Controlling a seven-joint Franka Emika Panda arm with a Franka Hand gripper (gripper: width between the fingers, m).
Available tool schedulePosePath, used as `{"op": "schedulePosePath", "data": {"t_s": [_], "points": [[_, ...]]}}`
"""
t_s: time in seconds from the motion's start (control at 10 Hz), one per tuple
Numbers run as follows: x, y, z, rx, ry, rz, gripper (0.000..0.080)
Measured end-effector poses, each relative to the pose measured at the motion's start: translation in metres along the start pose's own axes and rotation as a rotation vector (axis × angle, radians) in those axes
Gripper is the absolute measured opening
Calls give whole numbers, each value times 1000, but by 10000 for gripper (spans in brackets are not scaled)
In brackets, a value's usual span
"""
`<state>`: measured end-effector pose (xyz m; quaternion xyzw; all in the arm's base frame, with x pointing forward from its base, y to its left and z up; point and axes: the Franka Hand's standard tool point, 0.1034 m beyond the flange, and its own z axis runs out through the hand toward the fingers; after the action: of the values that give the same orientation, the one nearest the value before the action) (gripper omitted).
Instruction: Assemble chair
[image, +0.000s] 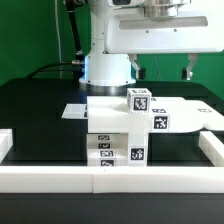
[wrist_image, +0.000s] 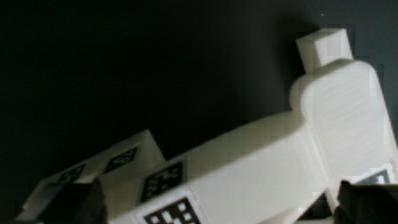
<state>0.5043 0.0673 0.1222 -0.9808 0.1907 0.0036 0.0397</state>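
Note:
The white chair parts (image: 118, 128) stand stacked at the table's middle, just behind the front rail, with black-and-white tags on their faces. A tagged cube (image: 140, 99) tops the stack, and a flat white slab (image: 185, 114) reaches toward the exterior view's right. My gripper (image: 162, 68) hangs open and empty above the parts, its two dark fingers (image: 189, 70) spread wide and touching nothing. In the wrist view the white parts (wrist_image: 267, 150) with tags fill the area below my gripper (wrist_image: 217, 205), and the dark fingertips (wrist_image: 366, 195) show at both sides.
A long white border rail (image: 110, 177) runs along the table's front and up both sides. The robot's base (image: 107, 68) stands behind the parts. A thin flat white sheet (image: 74, 111) lies on the black table at the stack's left.

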Motion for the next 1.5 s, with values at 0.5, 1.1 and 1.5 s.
{"op": "schedulePosePath", "data": {"t_s": [0.5, 1.1, 1.5], "points": [[1, 1, 1, -2, -2, 2, 649], [-66, -5, 32, -24, 27, 43, 649], [-68, -4, 33, -27, 22, 58, 649]]}}
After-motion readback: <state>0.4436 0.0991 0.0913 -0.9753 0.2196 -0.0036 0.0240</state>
